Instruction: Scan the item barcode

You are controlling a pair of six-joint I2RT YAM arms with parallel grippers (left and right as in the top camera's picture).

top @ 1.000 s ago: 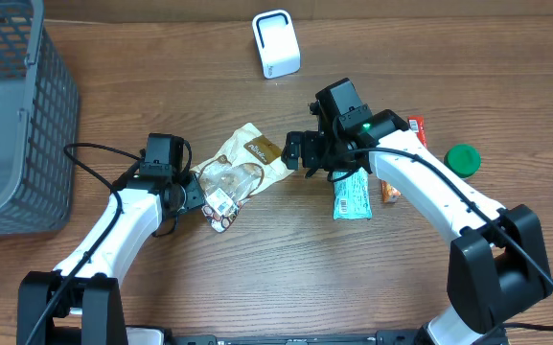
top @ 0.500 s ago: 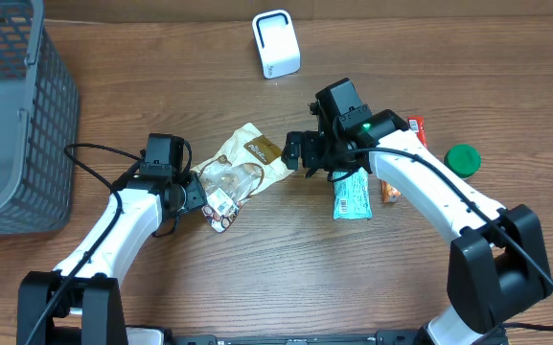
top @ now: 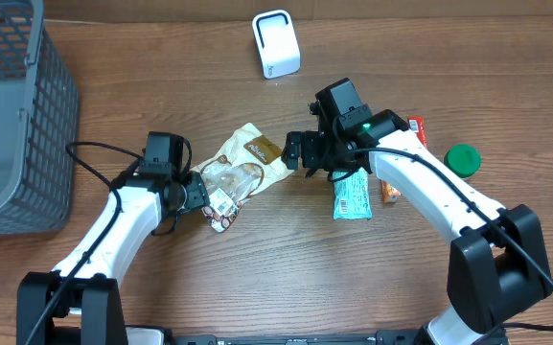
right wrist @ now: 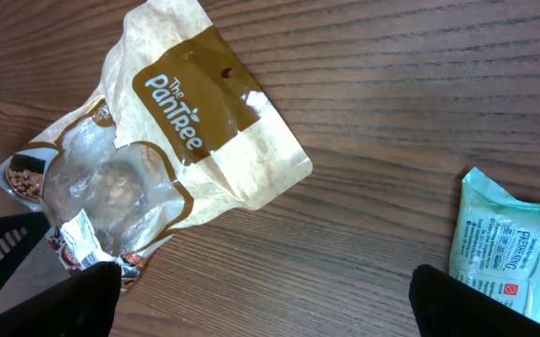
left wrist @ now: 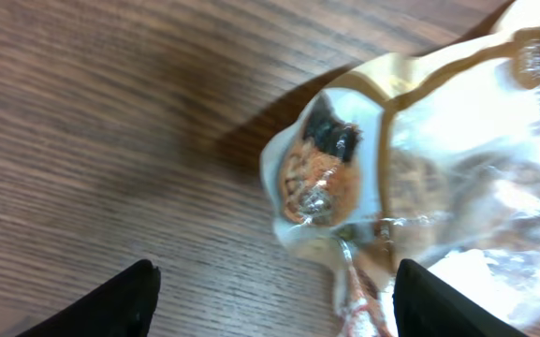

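**Item: snack bag** (top: 242, 165). Cream and brown with a clear window, printed "The PanTree". It lies flat on the wooden table (top: 257, 287) between the two arms. A white sticker (right wrist: 80, 234) sits near its clear lower-left end; the print is too small to read.

**Left pincer** (top: 202, 195). At the bag's clear end, fingers (left wrist: 110, 304) spread wide. The bag's tip reaches in between them, and no pinch on it is seen. The wrist view is blurred, and contact with the far finger cannot be judged.

**Right pincer** (top: 298, 151). Just off the bag's brown upper-right corner and apart from it. Its fingers (right wrist: 475, 304) are spread wide, with only bare wood between them.

**Teal packet** (top: 353, 196). Near, to the right of the bag, partly under the right arm and cut off at the edge of the wrist view.

**Orange bar** (top: 391, 192). Mostly hidden by the same arm.

**Green round thing** (top: 463, 158). Further right.

**White scanner** (top: 276, 44). Stands upright, well apart, at the far edge of the table.

**Grey basket** (top: 27, 125). Far left, cropped by the frame.
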